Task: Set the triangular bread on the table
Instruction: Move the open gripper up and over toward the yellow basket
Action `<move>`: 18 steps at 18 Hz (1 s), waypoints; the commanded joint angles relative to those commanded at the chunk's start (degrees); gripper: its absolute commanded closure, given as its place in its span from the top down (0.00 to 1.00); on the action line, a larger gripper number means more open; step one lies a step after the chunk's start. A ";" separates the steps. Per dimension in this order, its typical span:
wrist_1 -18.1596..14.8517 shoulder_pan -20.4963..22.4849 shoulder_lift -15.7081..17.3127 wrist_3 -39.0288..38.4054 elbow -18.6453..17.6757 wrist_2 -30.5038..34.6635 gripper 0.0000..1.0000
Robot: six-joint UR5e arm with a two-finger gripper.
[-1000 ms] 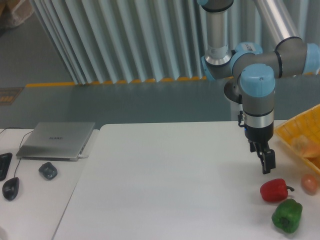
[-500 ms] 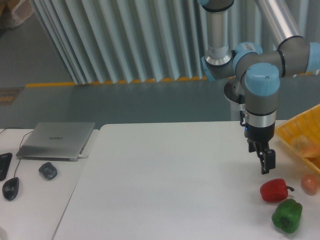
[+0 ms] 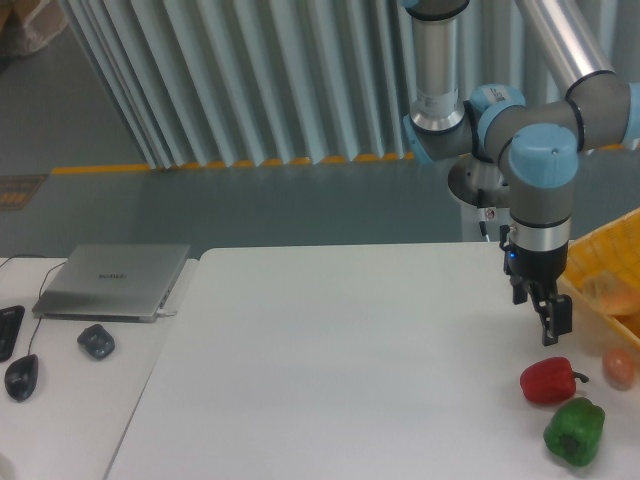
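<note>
Nearest the camera, at the right front of the table: green pepper, resting on the white surface. Just behind and slightly left of it: red pepper, stem pointing right, close to the green one. Right of the red pepper, near the frame edge: small round peach-coloured ball, apart from both peppers.

Above and just behind the red pepper: gripper, pointing downward, clear of the tabletop. Fingers seen edge-on as one dark shape; opening width cannot be told. Nothing visibly held between them.

Right of the gripper, at the table's right edge: yellow basket, cut off by the frame. Inside it, against the right border: triangular bread, pale orange-tan, only partly in view, not on the tabletop.

On the adjoining desk at far left: two mice, a closed silver laptop behind them.

Behind the table: grey and light-blue arm rising from the gripper; farther back, a wall of vertical grey slats with an orange floor stripe along its base.
</note>
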 joint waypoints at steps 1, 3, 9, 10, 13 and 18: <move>0.09 0.18 0.18 0.09 0.00 0.09 1.00; 0.00 0.88 0.35 0.18 0.00 0.18 1.00; -0.70 3.34 1.41 4.91 -0.18 0.70 1.00; -0.70 3.52 1.50 5.27 -0.44 0.79 1.00; -0.62 4.39 1.67 6.41 -2.02 1.31 1.00; -2.27 7.64 2.64 6.60 -4.49 5.27 1.00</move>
